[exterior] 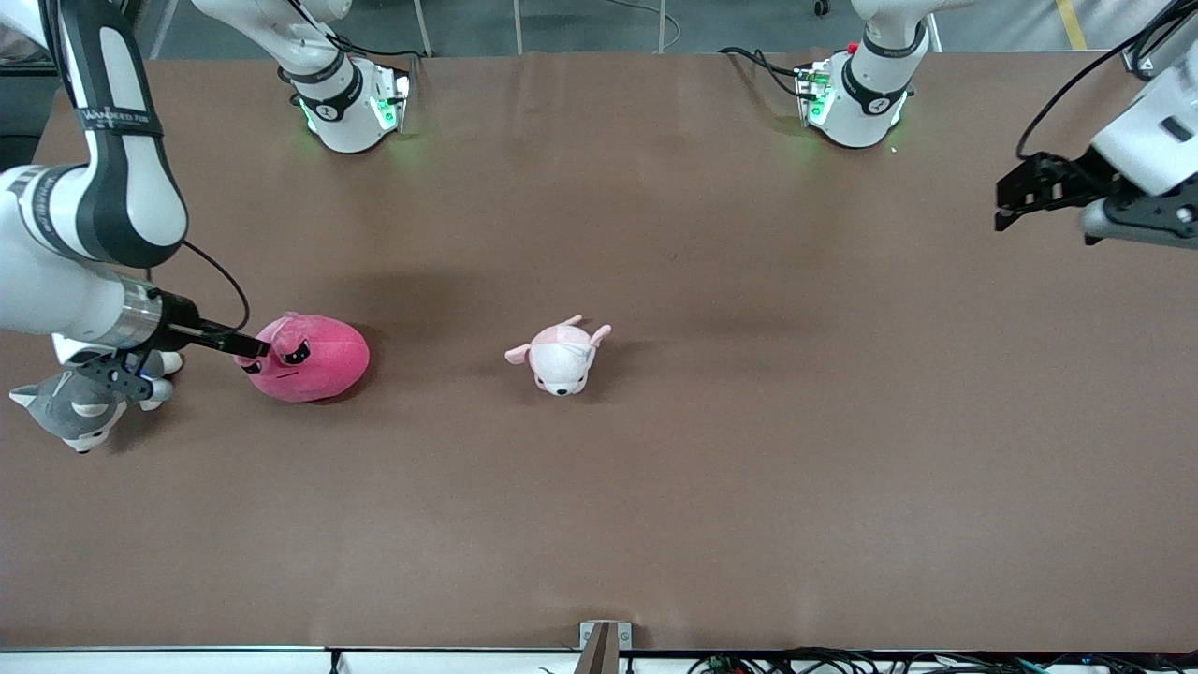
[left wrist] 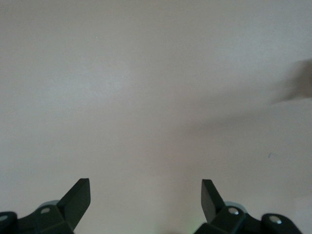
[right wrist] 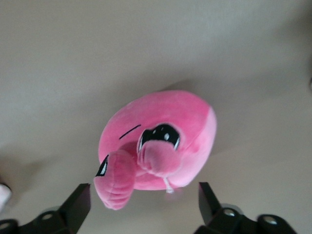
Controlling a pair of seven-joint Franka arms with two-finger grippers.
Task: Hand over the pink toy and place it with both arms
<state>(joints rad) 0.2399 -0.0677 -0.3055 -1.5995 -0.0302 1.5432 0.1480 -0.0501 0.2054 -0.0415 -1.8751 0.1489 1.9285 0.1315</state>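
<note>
The pink toy [exterior: 314,358] lies on the brown table [exterior: 655,487] toward the right arm's end, its angry eyes turned to the right gripper. It fills the middle of the right wrist view [right wrist: 161,141]. My right gripper [exterior: 251,348] is well above the toy's face, open, its fingertips [right wrist: 80,195] clear of the toy and holding nothing; the gap [right wrist: 144,189] shows table and the toy's edge. My left gripper [exterior: 1005,204] hangs over the table at the left arm's end, open and empty [left wrist: 145,182], and is moving.
A pale pink-and-white puppy plush [exterior: 562,356] lies near the table's middle. A grey-and-white husky plush [exterior: 80,412] lies under the right arm's wrist, nearer the front camera than the pink toy. The two arm bases [exterior: 351,103] stand along the table's edge farthest from the camera.
</note>
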